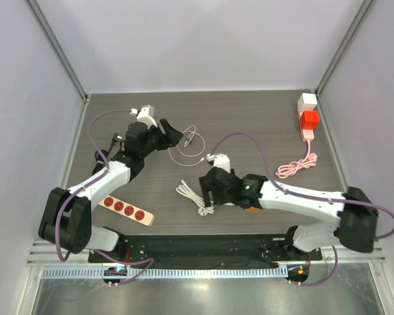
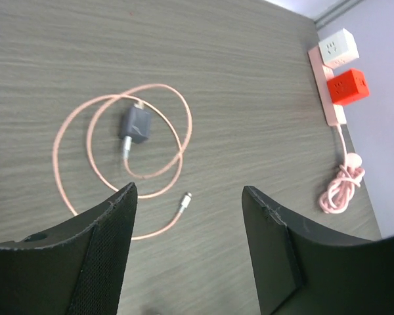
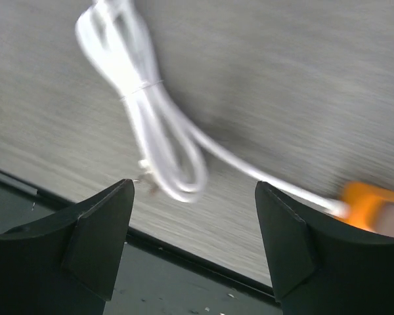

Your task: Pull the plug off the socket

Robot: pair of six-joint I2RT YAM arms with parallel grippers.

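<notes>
Left tool [image 2: 189, 193] part open, holding nothing, hovering over the grey charger [image 2: 136, 125]. Charger lies flat on the worktop [image 1: 262, 118] near centre, inside its looped pink cable [image 2: 55, 154], free end loose, plugged into nothing.

Right tool [image 3: 194, 190] wide open and empty, low over the white cord bundle [image 3: 157, 131] at about 6 o'clock. The cord runs to an orange piece [image 3: 371, 200] that is blurred; can't tell what it is.

Red-socket strip [image 1: 126, 210] at 7 o'clock, well apart from the charger; no plug seen in it.

Pink strip [image 2: 338, 115] at 1 o'clock has a white cube [image 2: 338, 47] and a red cube [image 2: 348, 86] seated on it.

Progress, as a judgement: if the charger is the plug, it is already out and little is left. If a cube is meant, nothing is done: both sit on the strip, neither tool near.
</notes>
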